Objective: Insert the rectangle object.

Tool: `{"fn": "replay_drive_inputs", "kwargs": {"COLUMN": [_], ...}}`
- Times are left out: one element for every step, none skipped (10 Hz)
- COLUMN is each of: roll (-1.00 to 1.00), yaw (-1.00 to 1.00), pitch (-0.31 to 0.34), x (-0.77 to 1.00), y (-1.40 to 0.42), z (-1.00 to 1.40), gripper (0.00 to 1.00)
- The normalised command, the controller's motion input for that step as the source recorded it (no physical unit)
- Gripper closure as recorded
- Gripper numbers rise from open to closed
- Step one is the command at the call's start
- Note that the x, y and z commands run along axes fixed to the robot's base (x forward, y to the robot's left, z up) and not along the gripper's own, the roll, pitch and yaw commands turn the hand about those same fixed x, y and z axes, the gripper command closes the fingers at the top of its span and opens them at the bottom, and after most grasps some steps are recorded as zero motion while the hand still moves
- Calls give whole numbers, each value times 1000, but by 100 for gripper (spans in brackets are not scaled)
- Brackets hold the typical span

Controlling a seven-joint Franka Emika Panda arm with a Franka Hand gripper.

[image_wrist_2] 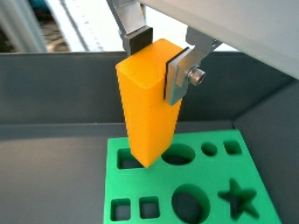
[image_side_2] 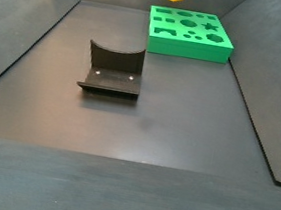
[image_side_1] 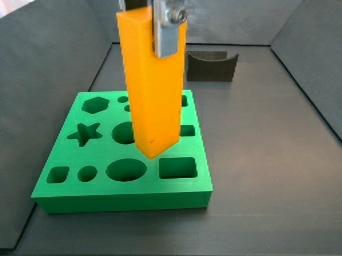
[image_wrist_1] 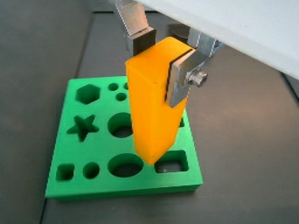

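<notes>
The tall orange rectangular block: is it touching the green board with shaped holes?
No. The gripper holds the orange block upright over the green board; its lower end overlaps the board in all but one view.

This looked like a robotics lab test cell. A dark, matte walled bin enclosed the work floor, where the fixture stood near a green board with shaped holes. The gripper hung above the board; beyond the walls the view was blurred.

Bright, even overhead light, soft shadows, sharp focus, and faint sheen on the dark floor.
</notes>
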Motion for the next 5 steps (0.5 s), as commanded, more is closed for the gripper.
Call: {"fn": "replay_drive_inputs", "kwargs": {"roll": [169,163,163,170,167], "yaw": [-929,-934,-951,-940,-846], "pitch": [97,90,69,56,39], "x": [-126,-126,-120,-89,0], "y": [-17,-37,-29,-20,-31], "z": [-117,-74,-89,-111,-94], "gripper": [100,100,100,100,100]}}
